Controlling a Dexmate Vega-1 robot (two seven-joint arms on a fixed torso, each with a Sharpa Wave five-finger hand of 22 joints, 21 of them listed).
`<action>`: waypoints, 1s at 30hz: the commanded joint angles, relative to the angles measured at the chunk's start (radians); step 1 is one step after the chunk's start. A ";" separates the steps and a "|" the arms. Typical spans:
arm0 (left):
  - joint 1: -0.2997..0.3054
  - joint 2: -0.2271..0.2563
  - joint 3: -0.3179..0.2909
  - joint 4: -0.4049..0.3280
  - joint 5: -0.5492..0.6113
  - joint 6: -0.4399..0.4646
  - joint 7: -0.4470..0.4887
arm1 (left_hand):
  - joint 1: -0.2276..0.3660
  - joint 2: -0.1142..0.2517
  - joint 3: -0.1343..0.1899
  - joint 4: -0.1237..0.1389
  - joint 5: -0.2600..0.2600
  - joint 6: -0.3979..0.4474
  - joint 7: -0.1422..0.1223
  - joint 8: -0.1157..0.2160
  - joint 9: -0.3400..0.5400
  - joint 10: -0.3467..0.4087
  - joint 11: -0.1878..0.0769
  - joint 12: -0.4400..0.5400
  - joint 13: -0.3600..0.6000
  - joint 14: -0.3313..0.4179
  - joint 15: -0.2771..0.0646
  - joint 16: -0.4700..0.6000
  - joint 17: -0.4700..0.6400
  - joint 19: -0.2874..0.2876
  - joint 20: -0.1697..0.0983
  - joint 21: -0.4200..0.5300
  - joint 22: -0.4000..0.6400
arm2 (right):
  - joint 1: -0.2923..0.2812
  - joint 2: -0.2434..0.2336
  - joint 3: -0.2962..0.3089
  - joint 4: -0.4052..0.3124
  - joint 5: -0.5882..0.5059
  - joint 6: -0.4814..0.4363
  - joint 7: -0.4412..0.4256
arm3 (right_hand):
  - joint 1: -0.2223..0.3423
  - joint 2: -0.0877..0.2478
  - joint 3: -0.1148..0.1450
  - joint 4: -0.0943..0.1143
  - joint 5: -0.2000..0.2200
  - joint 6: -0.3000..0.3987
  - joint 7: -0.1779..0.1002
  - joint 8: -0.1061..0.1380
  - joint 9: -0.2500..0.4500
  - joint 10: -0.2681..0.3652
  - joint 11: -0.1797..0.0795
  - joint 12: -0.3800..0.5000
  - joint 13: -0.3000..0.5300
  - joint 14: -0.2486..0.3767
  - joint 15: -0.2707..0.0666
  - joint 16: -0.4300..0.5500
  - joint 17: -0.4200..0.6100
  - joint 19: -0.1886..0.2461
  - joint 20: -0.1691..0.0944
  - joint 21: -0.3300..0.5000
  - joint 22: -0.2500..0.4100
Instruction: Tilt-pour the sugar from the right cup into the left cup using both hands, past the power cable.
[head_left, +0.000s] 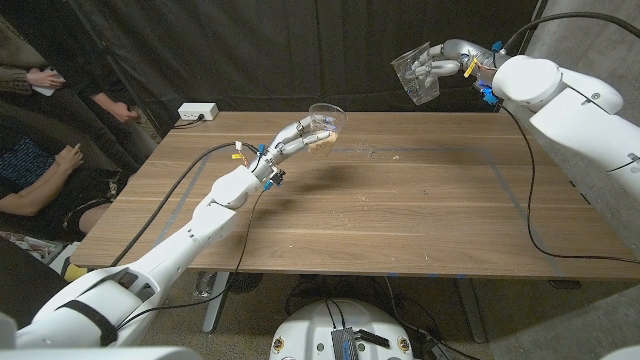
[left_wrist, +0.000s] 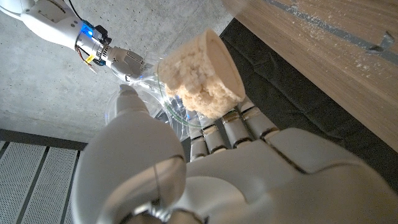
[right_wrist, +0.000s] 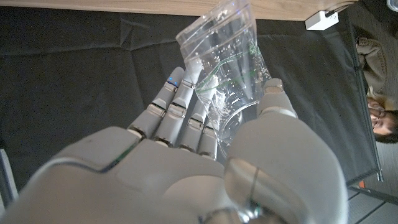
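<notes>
The left hand (head_left: 285, 150) grips a clear plastic cup (head_left: 328, 122) between thumb and fingers above the table's (head_left: 400, 220) far edge; tan, clumped sugar (left_wrist: 202, 78) fills its base. The right hand (head_left: 450, 62) clamps a crumpled clear cup (head_left: 417, 75), tilted and seemingly empty, raised over the far edge, right of the middle. Spilled grains (head_left: 375, 150) fleck the wood.

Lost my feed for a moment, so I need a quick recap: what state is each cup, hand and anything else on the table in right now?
Left hand: grips the left cup, raised over the table.
Left cup: holds clumped sugar, tilted.
Right hand: grips the right cup, lifted high.
Right cup: looks empty, crumpled, tipped.
Table: spilled grains scattered on it.
Power strip: at the table's far left corner.
</notes>
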 joint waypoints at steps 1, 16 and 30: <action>0.000 0.009 -0.008 -0.014 -0.007 0.001 -0.003 | 0.001 0.009 -0.004 -0.002 0.001 -0.003 0.004 0.004 -0.001 0.004 -0.001 0.005 0.002 0.006 -0.128 0.000 0.004 0.002 -0.037 0.005 0.003 | -0.144 0.017 0.081 0.024 0.091 0.136 -0.190 | 0.036 0.030 0.018 0.005 0.005 0.026 -0.026 0.009 0.003 0.010 0.000 0.001 0.005 0.012 -0.148 0.007 0.002 0.005 -0.073 0.005 0.003; 0.008 0.027 -0.030 -0.036 -0.035 0.014 -0.007 | 0.001 0.009 -0.006 -0.001 0.001 -0.003 0.006 0.005 -0.001 0.004 -0.002 0.005 0.000 0.005 -0.127 0.000 0.004 0.001 -0.037 0.005 0.003 | -0.267 0.088 0.122 0.092 0.136 0.324 -0.335 | 0.040 0.028 0.020 0.005 0.005 0.031 -0.027 0.012 0.006 0.016 -0.002 -0.001 0.005 0.018 -0.148 0.005 0.004 0.006 -0.073 0.007 0.002; 0.044 0.057 -0.062 -0.082 -0.057 0.032 0.014 | 0.002 0.010 -0.008 0.000 0.001 0.000 0.008 0.007 -0.001 0.004 -0.003 0.006 0.000 0.005 -0.126 0.000 0.004 0.002 -0.036 0.006 0.003 | -0.320 0.154 0.118 0.186 0.131 0.523 -0.396 | 0.044 0.028 0.023 0.005 0.004 0.041 -0.029 0.017 0.009 0.028 -0.008 -0.002 0.006 0.030 -0.148 0.003 0.004 0.005 -0.072 0.009 0.002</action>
